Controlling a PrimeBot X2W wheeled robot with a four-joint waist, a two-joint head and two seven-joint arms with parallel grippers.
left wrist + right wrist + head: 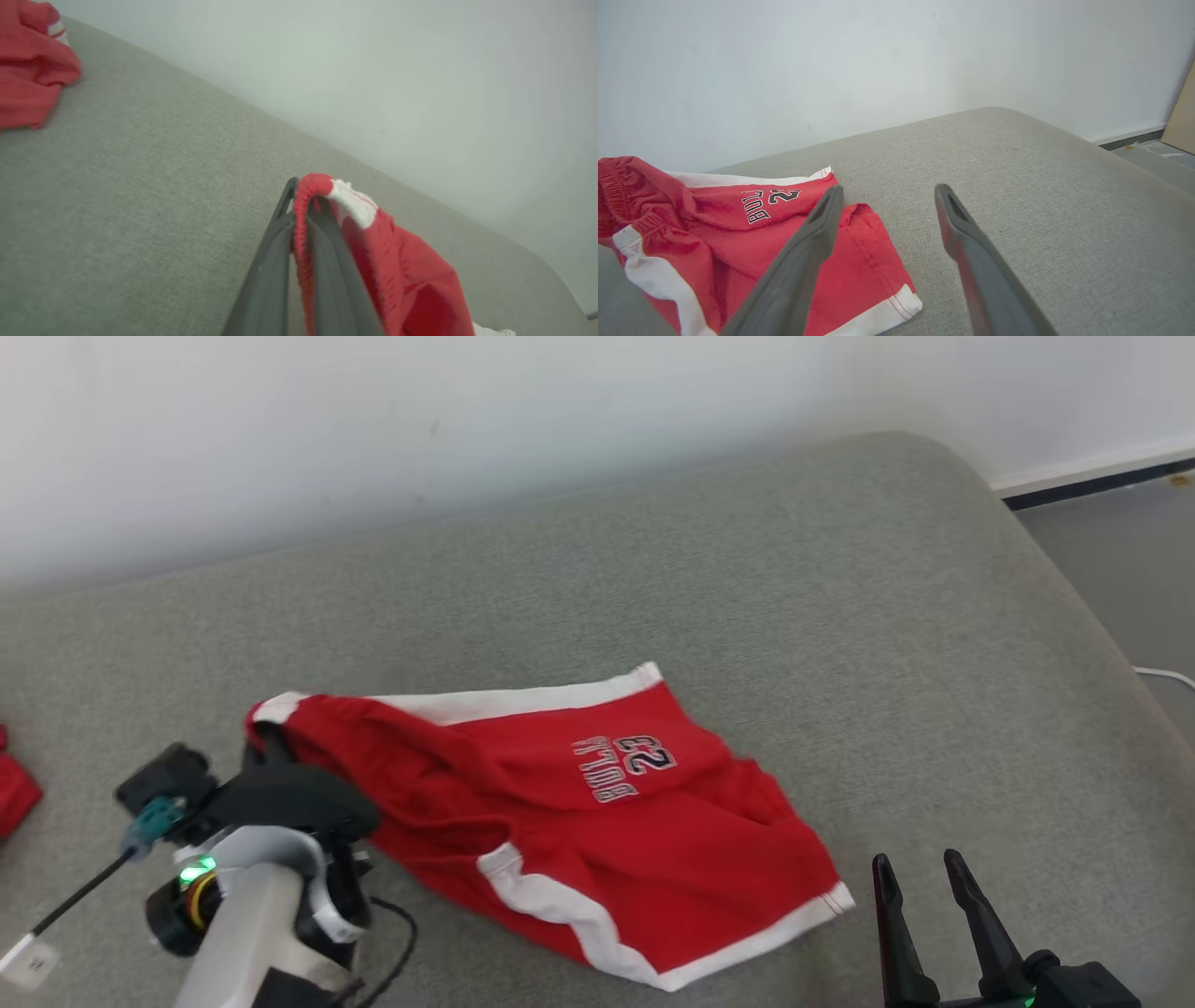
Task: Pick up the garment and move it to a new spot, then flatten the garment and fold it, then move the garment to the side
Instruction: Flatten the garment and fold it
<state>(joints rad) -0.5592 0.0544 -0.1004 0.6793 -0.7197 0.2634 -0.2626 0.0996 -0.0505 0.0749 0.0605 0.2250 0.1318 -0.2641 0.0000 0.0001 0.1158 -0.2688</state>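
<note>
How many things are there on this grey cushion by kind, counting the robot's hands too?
Shorts: 1, red with white trim, waistband pinched in the shut left hand
Other red garment: 1, at the left edge of the cushion
Robot hands: 2, the right hand open and empty
Total: 4
</note>
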